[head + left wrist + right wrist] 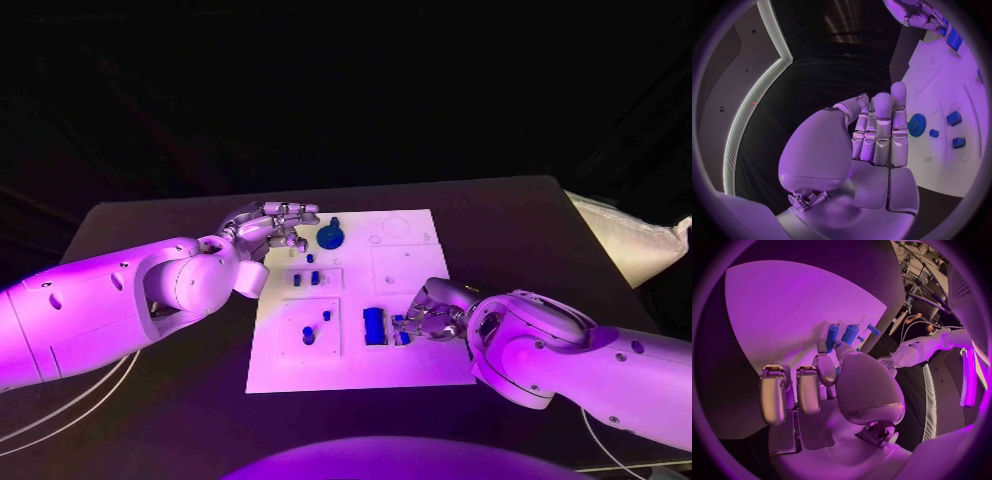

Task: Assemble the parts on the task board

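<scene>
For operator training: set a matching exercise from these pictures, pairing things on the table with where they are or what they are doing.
Things:
1. left hand
2. right hand
3. blue gear
4. task board

Places or states:
A. white plate in the middle of the black table
B. at the board's far left edge, fingers together, holding nothing
C. on the board's far part, beside the left hand
D. at the board's near right, fingertips at a blue part

Pairs: 1-B, 2-D, 3-C, 4-A

Purple light floods a dim scene; wrist views bend straight edges.
</scene>
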`<state>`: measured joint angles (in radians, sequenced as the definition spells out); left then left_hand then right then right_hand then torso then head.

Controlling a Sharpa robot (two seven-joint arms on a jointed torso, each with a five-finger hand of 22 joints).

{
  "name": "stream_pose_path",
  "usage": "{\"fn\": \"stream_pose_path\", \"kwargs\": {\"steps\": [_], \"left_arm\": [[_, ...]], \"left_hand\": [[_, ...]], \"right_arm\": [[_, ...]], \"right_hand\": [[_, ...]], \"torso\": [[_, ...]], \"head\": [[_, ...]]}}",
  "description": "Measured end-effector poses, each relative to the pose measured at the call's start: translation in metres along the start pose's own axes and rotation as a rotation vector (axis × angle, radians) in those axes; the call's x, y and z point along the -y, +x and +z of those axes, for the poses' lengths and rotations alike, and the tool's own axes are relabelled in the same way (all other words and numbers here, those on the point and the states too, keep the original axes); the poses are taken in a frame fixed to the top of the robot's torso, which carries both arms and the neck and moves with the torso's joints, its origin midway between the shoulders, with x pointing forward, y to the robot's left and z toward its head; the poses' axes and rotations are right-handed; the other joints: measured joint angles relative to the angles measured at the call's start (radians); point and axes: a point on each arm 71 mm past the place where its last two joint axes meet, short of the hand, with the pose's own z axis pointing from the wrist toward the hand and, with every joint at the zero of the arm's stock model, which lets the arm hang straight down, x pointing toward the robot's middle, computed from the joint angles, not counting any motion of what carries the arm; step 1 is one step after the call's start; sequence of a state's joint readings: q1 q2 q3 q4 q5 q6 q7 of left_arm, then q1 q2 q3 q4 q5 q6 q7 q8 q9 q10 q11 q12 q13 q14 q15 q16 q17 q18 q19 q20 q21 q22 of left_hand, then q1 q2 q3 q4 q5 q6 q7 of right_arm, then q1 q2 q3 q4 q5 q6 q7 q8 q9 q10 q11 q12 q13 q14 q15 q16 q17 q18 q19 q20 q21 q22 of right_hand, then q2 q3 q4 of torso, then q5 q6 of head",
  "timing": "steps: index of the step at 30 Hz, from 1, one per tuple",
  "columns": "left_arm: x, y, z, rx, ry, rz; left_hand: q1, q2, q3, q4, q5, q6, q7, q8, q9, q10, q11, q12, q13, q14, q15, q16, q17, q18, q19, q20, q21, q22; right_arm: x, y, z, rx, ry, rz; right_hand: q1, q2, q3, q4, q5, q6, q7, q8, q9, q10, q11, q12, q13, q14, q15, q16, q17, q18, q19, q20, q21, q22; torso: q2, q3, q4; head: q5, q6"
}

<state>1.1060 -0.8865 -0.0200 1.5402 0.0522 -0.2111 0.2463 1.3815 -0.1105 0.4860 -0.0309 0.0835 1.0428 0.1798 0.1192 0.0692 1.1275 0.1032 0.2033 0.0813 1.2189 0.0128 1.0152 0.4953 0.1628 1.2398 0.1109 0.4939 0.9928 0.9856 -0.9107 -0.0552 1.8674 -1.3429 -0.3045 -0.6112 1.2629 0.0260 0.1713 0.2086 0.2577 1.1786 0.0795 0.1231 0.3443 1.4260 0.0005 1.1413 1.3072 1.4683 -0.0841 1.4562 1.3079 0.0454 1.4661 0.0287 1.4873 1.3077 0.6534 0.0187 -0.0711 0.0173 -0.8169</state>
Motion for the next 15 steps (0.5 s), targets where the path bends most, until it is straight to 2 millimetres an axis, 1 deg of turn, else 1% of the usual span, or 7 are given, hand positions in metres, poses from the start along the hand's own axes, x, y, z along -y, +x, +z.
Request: {"fn": "stream_pose_path", "kwargs": {"steps": [4, 6, 8, 9, 11, 13, 15], "left_arm": [[0.0000, 0.0002, 0.0000, -0.002, -0.001, 0.001], [0.0000, 0.0002, 0.0000, -0.003, -0.002, 0.001], [-0.0001, 0.0002, -0.0001, -0.004, -0.002, 0.001], [-0.0001, 0.0003, -0.0001, -0.004, -0.003, 0.001], [-0.0001, 0.0003, -0.0001, -0.005, -0.003, 0.001], [-0.0002, 0.0004, -0.0001, -0.006, -0.004, 0.001], [-0.0003, 0.0005, -0.0001, -0.007, -0.005, 0.002]], "left_hand": [[0.000, 0.000, 0.000, 0.000, 0.000, 0.000, 0.000, 0.000, 0.000, 0.000, 0.000, 0.000, 0.000, 0.000, 0.000, 0.000, 0.000, 0.000, 0.000, 0.000, 0.000, 0.000], [0.000, 0.000, 0.000, 0.000, 0.000, 0.000, 0.000, 0.000, 0.000, 0.000, 0.000, 0.000, 0.000, 0.000, 0.000, 0.000, 0.000, 0.000, 0.000, 0.000, 0.000, 0.000], [0.000, 0.000, 0.000, 0.000, 0.000, 0.000, 0.000, 0.000, 0.000, 0.000, 0.000, 0.000, 0.000, 0.000, 0.000, 0.000, 0.000, 0.000, 0.000, 0.000, 0.000, 0.000], [0.000, 0.000, 0.000, 0.000, 0.000, 0.000, 0.000, 0.000, 0.000, 0.000, 0.000, 0.000, 0.000, 0.000, 0.000, 0.000, 0.000, 0.000, 0.000, 0.000, 0.000, 0.000], [0.000, 0.000, 0.000, 0.000, 0.000, 0.000, 0.000, 0.000, 0.000, 0.000, 0.000, 0.000, 0.000, 0.000, 0.000, 0.000, 0.000, 0.000, 0.000, 0.000, 0.000, 0.000], [0.000, 0.000, 0.000, 0.000, 0.000, 0.000, 0.000, 0.000, 0.000, 0.000, 0.000, 0.000, 0.000, 0.000, 0.000, 0.000, 0.000, 0.000, 0.000, 0.000, 0.000, 0.000], [0.000, 0.000, 0.000, 0.000, 0.000, 0.000, 0.000, 0.000, 0.000, -0.004, 0.004, 0.005, 0.000, 0.000, 0.000, 0.000, -0.001, 0.000, 0.000, 0.000, 0.000, 0.000]], "right_arm": [[-0.0004, 0.0000, 0.0004, -0.001, -0.001, -0.008], [-0.0004, 0.0000, 0.0006, -0.001, -0.001, -0.011], [-0.0005, 0.0006, 0.0008, -0.004, -0.001, -0.014], [-0.0008, 0.0012, 0.0008, -0.006, -0.002, -0.016], [-0.0012, 0.0017, 0.0009, -0.010, -0.003, -0.018], [-0.0013, 0.0019, 0.0009, -0.012, -0.003, -0.021], [-0.0014, 0.0021, 0.0009, -0.014, -0.003, -0.022]], "right_hand": [[-0.009, 0.001, 0.000, 0.006, 0.000, 0.005, -0.005, 0.001, 0.000, 0.001, -0.001, 0.000, 0.002, 0.000, 0.000, 0.000, 0.000, 0.000, 0.000, 0.000, 0.000, 0.000], [-0.012, -0.002, -0.003, 0.008, 0.000, 0.020, -0.014, 0.001, 0.000, 0.002, -0.002, 0.004, 0.002, 0.000, 0.000, 0.000, 0.000, 0.000, 0.000, 0.000, 0.000, 0.000], [-0.026, -0.005, -0.010, 0.015, 0.000, 0.045, -0.031, 0.008, 0.004, 0.007, -0.007, 0.011, 0.002, 0.000, -0.001, 0.000, 0.000, 0.000, 0.000, 0.000, 0.000, 0.000], [-0.032, -0.010, -0.014, 0.020, 0.002, 0.051, -0.037, 0.012, 0.006, 0.007, -0.007, 0.016, 0.002, 0.002, -0.002, 0.000, 0.000, 0.000, 0.000, 0.000, 0.000, 0.000], [-0.051, -0.019, -0.025, 0.033, 0.018, 0.051, -0.037, 0.012, 0.005, 0.007, -0.007, 0.024, 0.002, 0.002, -0.002, 0.000, 0.000, 0.000, 0.000, 0.000, 0.000, 0.000], [-0.076, -0.042, -0.048, 0.053, 0.051, 0.049, -0.035, 0.012, 0.005, 0.008, -0.008, 0.028, 0.001, 0.002, -0.002, 0.000, 0.000, 0.000, 0.000, 0.000, 0.000, 0.000], [-0.104, -0.060, -0.082, 0.068, 0.074, 0.049, -0.035, 0.012, 0.006, 0.023, -0.023, 0.032, 0.005, 0.002, -0.002, 0.000, 0.000, 0.000, 0.000, 0.000, 0.000, 0.000]], "torso": [[0.000, -0.0001, 0.0000], [0.000, -0.0001, -0.0001], [0.000, -0.0001, -0.0003], [0.000, 0.0000, -0.0004], [0.000, 0.0000, -0.0005], [0.000, 0.0000, -0.0006], [0.000, 0.0000, -0.0007]], "head": [[0.001, 0.000], [0.001, -0.001], [0.002, -0.001], [0.002, -0.001], [0.002, -0.001], [0.002, -0.001], [0.002, -0.002]]}}
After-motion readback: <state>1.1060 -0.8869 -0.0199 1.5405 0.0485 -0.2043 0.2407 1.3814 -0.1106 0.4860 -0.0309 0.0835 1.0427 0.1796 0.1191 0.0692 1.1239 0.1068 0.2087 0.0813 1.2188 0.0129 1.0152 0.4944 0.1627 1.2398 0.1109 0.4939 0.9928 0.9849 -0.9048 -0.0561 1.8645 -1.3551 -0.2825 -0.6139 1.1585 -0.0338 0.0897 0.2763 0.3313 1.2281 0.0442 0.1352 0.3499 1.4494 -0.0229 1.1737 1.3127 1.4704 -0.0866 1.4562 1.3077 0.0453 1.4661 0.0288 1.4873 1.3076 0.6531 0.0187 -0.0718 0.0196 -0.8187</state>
